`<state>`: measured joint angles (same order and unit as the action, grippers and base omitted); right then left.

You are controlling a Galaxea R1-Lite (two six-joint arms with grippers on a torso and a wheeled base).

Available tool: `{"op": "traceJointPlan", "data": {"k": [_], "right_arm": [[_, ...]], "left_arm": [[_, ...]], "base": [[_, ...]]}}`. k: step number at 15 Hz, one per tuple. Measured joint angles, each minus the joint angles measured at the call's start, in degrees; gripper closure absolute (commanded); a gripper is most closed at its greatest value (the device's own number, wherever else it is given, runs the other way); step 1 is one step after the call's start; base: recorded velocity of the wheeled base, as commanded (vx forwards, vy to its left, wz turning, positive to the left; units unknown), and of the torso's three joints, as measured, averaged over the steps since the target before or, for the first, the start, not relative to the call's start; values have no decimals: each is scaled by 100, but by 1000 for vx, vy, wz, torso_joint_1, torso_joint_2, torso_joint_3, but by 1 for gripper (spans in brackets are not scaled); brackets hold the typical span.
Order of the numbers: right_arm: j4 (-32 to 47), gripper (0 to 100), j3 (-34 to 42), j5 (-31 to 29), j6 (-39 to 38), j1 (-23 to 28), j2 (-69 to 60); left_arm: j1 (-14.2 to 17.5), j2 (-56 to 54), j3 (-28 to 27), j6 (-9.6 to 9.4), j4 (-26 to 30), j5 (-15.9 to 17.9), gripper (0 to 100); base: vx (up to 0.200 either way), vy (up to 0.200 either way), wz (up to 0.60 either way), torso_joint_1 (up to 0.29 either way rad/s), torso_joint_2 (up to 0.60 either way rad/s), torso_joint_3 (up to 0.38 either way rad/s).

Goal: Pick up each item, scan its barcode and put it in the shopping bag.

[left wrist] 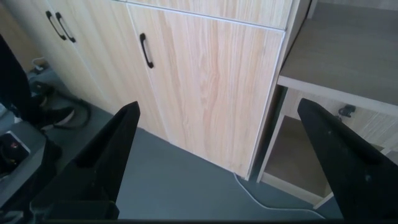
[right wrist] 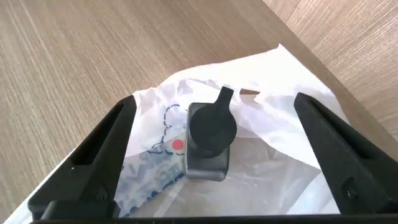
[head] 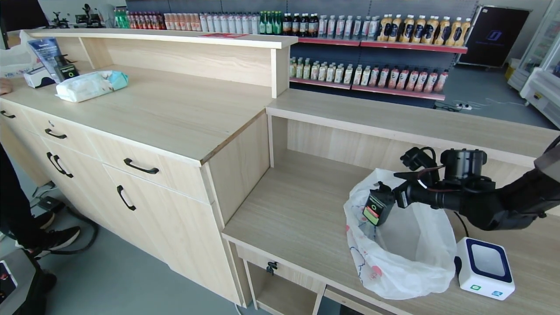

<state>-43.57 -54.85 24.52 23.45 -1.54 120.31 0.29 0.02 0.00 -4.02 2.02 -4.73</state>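
The right arm comes in from three o'clock and its right gripper (right wrist: 214, 102) hangs over the mouth of the white shopping bag (head: 407, 280), which stands open on the lower counter (head: 297, 210). Its fingers are spread wide. Between them is a small dark bottle (right wrist: 208, 149) with a black cap, touching neither finger. From the head view it shows a green and red label and sits at the bag's ten o'clock rim, right at the gripper's tip. I cannot tell whether it rests on the plastic or hangs free.

At the bag's four o'clock, just beside it, sits the scanner (head: 483, 267), a white box with a blue-framed window on top.

The left gripper (left wrist: 217, 104) is held up high, fingers wide apart with nothing between them, over the grey floor (left wrist: 186, 186) in front of a pale wood cabinet door (left wrist: 205, 81) with a black handle.

On the upper counter (head: 175, 113), far off at ten o'clock, lies a soft white wipes pack (head: 92, 85). Just beyond it, at its eleven o'clock, stands another dark bottle (head: 65, 70) beside a small white box (head: 37, 78). Shelves of drinks (head: 367, 74) line the back wall at twelve o'clock.
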Motion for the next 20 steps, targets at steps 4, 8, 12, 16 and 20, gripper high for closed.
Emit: {"op": "traceJointPlan", "data": {"k": [4,8,12,16,20], "right_arm": [[330,0,881,-27,385,20,-1130],[455,0,1281,-32,679,200,-2068],[591,0,1325,-22,1281,1176,-3144],[1435,0,1284,-132,1268,2392,-4029],[1902,0,1869,-1013,1068,3045,-4358]], "left_arm": [[-2,0,0,0,0,0,0],[-2,0,0,-2,0,2,0],[0,0,0,-2,0,0,0],[-2,0,0,0,0,0,0],[0,0,0,-2,-2,0,0]], "base": [[0,0,0,0,0,0],[0,0,-300,1,0,1],[0,0,-600,2,2,2],[0,0,-600,-2,2,1],[0,0,-450,2,2,3]]}}
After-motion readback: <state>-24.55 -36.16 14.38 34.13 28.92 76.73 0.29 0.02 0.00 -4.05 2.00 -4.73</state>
